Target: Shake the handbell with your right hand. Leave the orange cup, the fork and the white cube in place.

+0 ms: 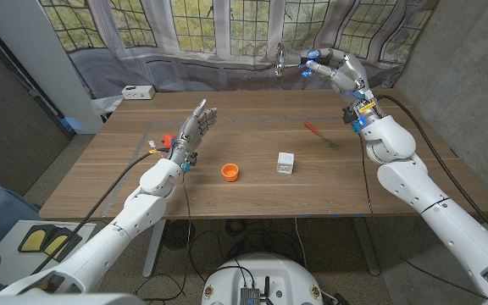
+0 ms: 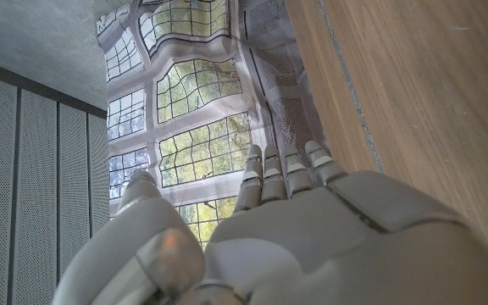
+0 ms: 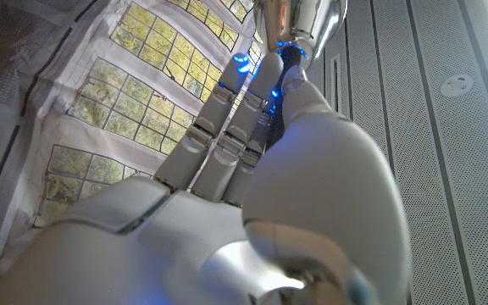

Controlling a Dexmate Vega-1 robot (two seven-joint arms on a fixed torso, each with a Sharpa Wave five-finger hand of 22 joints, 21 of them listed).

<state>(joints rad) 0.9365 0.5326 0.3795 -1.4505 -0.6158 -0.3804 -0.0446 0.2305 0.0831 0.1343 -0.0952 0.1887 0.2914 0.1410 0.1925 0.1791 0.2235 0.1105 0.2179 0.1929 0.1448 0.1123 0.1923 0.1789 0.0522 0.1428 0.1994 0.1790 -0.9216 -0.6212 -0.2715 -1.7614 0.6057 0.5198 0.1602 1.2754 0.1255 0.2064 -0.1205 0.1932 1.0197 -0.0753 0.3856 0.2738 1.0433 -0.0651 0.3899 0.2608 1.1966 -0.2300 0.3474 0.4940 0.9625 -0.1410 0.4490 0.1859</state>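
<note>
Handbell (image 1: 281, 59) is up in the air beyond the table's (image 1: 227, 195) far edge, gripped by the right hand (image 1: 335, 69). Left hand (image 1: 195, 127) stands over the table, fingers apart, holding nothing. Orange cup (image 1: 230, 172), white cube (image 1: 286, 163) and fork (image 1: 318, 134) sit on the wood.

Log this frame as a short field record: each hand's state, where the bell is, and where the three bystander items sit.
right hand: raised above the table's far right, gripping the handbell
handbell: in the air, off the table
left hand: open, fingers level, holding nothing
orange cup: on the table, near the front middle
white cube: right of the cup, apart from it
fork: red-handled, lying beyond the cube, towards the right
</note>
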